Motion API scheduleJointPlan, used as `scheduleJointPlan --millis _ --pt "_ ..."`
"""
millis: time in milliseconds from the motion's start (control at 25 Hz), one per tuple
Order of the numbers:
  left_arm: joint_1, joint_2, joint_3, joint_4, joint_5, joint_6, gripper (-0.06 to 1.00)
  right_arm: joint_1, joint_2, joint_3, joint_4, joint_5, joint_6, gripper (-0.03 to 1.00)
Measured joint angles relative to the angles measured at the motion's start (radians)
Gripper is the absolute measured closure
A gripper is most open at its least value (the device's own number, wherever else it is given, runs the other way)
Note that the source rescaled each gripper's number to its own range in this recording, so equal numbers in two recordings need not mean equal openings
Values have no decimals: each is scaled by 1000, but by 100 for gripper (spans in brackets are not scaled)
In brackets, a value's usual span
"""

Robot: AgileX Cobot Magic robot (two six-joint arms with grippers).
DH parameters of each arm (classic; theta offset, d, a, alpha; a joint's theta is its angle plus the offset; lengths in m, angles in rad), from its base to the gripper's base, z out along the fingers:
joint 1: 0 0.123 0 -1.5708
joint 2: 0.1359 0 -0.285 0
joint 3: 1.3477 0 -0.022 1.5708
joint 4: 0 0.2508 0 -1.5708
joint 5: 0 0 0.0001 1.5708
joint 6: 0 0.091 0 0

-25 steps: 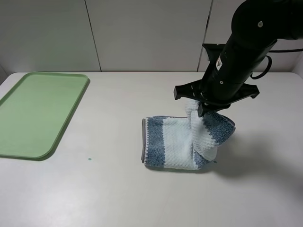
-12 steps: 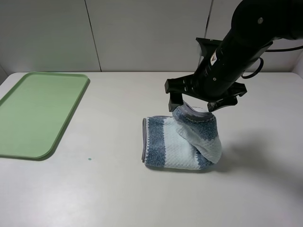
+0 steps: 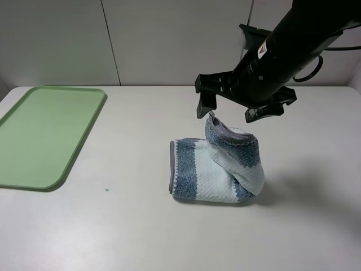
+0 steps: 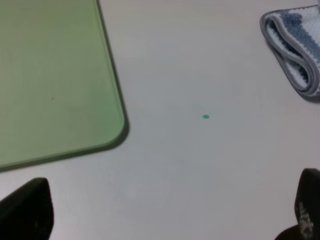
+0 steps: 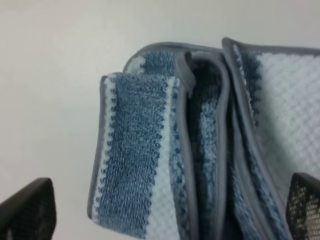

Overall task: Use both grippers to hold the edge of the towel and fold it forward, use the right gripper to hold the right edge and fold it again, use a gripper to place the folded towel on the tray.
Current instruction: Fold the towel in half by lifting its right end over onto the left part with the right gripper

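Note:
The striped towel (image 3: 217, 169) lies folded on the white table, right of centre. Its right edge is turned over to the left and stands up in a loose hump. It also shows in the right wrist view (image 5: 200, 140) and at the edge of the left wrist view (image 4: 295, 45). My right gripper (image 3: 228, 110) hangs just above the hump, open, with its fingers wide apart on either side of the towel (image 5: 165, 212) and holding nothing. The light-green tray (image 3: 45, 135) lies at the far left (image 4: 50, 75). My left gripper (image 4: 160, 212) is open and empty near the tray's corner.
A small green dot (image 3: 106, 190) marks the table between tray and towel. A grey panel wall (image 3: 169, 39) runs along the back edge of the table. The black right arm (image 3: 299, 39) reaches in from the upper right.
My right gripper carried the towel's right edge up and to the left, let it go and rose a little. The edge now rests as a hump on the towel.

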Motion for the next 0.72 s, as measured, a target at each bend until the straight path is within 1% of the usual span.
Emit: scheduleJointPlan --millis 80,200,400,600,720 --pt "0 0 0 0 0 0 -2 0 -4 -6 -38 51 -4 -3" --pt "0 0 0 0 0 0 -2 -10 -4 -6 -124 126 4 -3" --pt "0 0 0 0 0 0 -2 -77 -4 -6 -256 221 22 -3" --pt "0 0 0 0 0 0 -2 -154 4 -6 -327 280 17 -3" --pt "0 0 0 0 0 0 -2 -170 37 -6 -339 297 -3 -3"
